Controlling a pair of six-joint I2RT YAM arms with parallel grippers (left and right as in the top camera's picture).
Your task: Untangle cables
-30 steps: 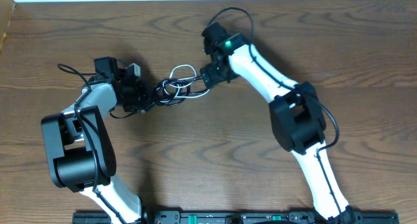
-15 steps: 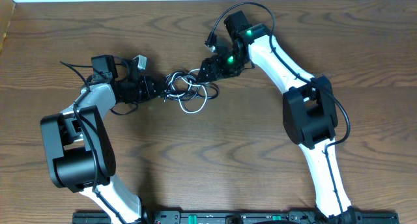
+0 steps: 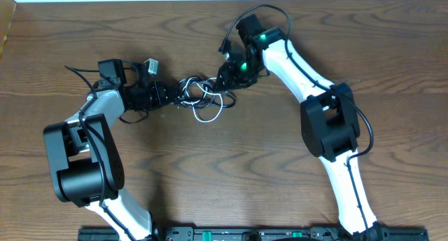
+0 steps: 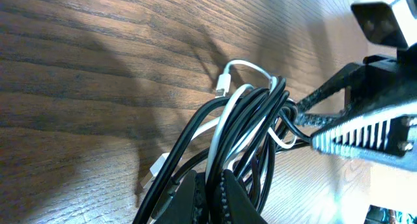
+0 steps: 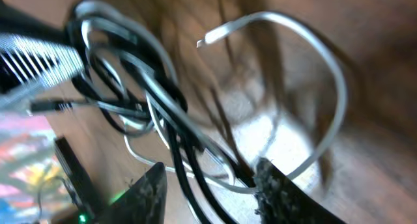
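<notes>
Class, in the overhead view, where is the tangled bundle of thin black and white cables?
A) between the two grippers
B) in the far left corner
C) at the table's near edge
A: the tangled cable bundle stretches from the left gripper to the right gripper.

Left arm [image 3: 105, 106] and right arm [image 3: 294, 59] converge in the upper middle of the frame.
Left gripper [image 3: 166, 94] is clamped tight on the cables [image 3: 203, 94]; right gripper [image 3: 222, 78] points down-left, fingers [image 5: 153, 185] apart.

Left hand [image 3: 170, 95], cables [image 3: 199, 92], right hand [image 3: 222, 78] (table [image 3: 280, 178] beneath).
</notes>
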